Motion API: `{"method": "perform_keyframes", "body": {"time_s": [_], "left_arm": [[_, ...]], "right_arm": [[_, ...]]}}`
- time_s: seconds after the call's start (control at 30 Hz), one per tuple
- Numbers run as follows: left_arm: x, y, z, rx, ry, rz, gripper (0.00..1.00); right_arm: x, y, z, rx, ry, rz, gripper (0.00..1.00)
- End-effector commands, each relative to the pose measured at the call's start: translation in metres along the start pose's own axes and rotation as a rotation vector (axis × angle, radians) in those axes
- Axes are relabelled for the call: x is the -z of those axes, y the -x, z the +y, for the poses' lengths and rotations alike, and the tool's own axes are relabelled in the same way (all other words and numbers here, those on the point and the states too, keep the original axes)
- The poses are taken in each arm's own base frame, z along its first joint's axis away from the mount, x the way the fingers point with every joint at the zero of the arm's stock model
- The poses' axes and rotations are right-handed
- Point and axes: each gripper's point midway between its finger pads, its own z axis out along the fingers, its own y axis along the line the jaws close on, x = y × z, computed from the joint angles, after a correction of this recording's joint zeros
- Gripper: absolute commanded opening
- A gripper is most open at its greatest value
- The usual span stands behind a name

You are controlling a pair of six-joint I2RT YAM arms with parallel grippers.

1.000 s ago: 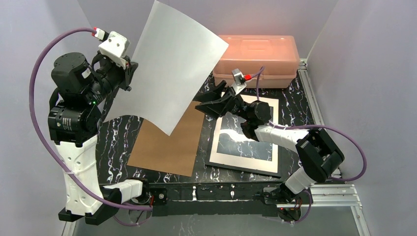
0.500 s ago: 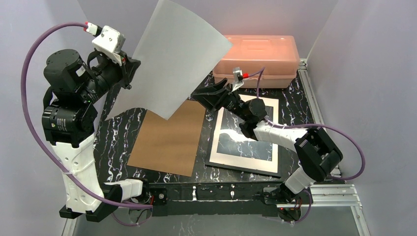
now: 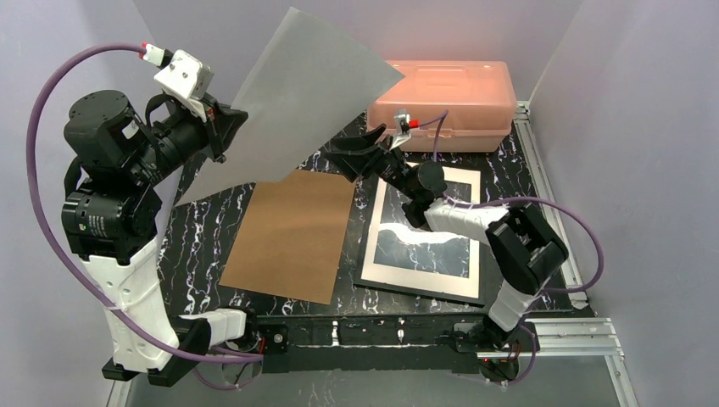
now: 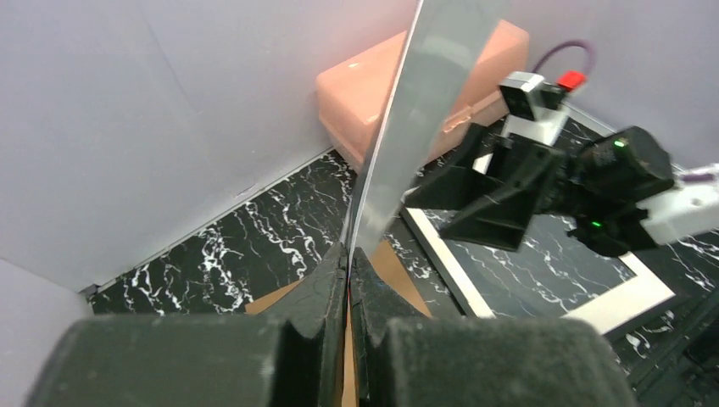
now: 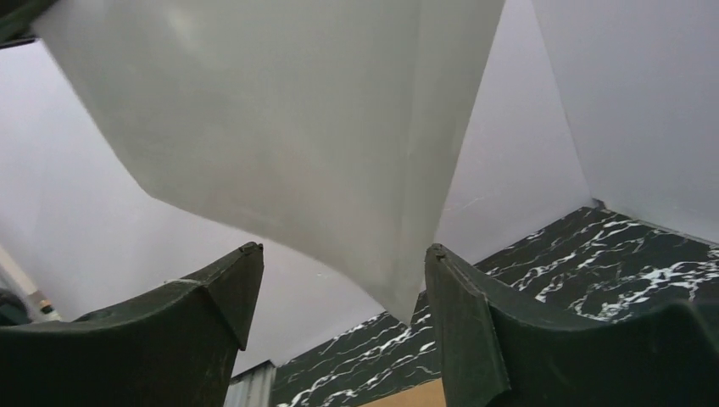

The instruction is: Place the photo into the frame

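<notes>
My left gripper (image 3: pixel 231 129) is shut on the left edge of the photo (image 3: pixel 297 110) and holds it in the air, tilted, with its plain white back to the top camera. The left wrist view shows the photo edge-on (image 4: pixel 424 102), pinched between the fingertips (image 4: pixel 349 254). The frame (image 3: pixel 424 250) lies flat on the table at the right, with a white border around reflective glass. My right gripper (image 3: pixel 349 153) is open above the frame's far left corner, pointing at the photo's lower corner. In the right wrist view that corner (image 5: pixel 407 297) hangs between the spread jaws (image 5: pixel 343 254), touching neither.
A brown backing board (image 3: pixel 292 237) lies flat on the black marbled table (image 3: pixel 203 246), left of the frame. A pink plastic box (image 3: pixel 445 93) stands at the back right. Grey walls close in the back and both sides.
The left arm has turned the photo more edge-on to the top camera. The right gripper has moved up and left towards the photo's lower corner, still open.
</notes>
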Motion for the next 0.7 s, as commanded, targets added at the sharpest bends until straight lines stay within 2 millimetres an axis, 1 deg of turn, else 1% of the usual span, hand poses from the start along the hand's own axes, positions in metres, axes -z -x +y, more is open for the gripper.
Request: {"method": "perform_keyframes", "body": {"time_s": [0.0,0.07,0.13,0.3,0.4,0.57,0.67], "left_arm": [[0.015,0.006,-0.023,-0.014,-0.090,-0.027,0.00],[0.017,0.007,-0.026,-0.019,-0.102,-0.032,0.00],[0.018,0.008,-0.026,-0.024,-0.101,-0.036,0.00],[0.022,0.009,-0.027,-0.045,-0.103,-0.041,0.00],[0.022,0.008,-0.027,-0.047,-0.100,-0.038,0.00],[0.017,0.004,-0.026,-0.034,-0.102,-0.029,0.00],[0.016,0.003,-0.025,-0.029,-0.099,-0.029,0.00]], "right_arm": [[-0.014,0.030,-0.007,0.019,0.064,-0.105,0.81],[-0.016,0.030,-0.009,-0.018,0.114,-0.125,0.84],[-0.017,0.032,-0.006,-0.048,0.170,-0.151,0.86],[-0.016,0.034,0.002,-0.012,0.236,-0.161,0.89],[-0.014,0.045,0.015,0.000,0.298,-0.179,0.91],[-0.022,0.055,0.037,0.008,0.401,-0.153,0.91],[-0.027,0.062,0.045,0.009,0.442,-0.151,0.91]]}}
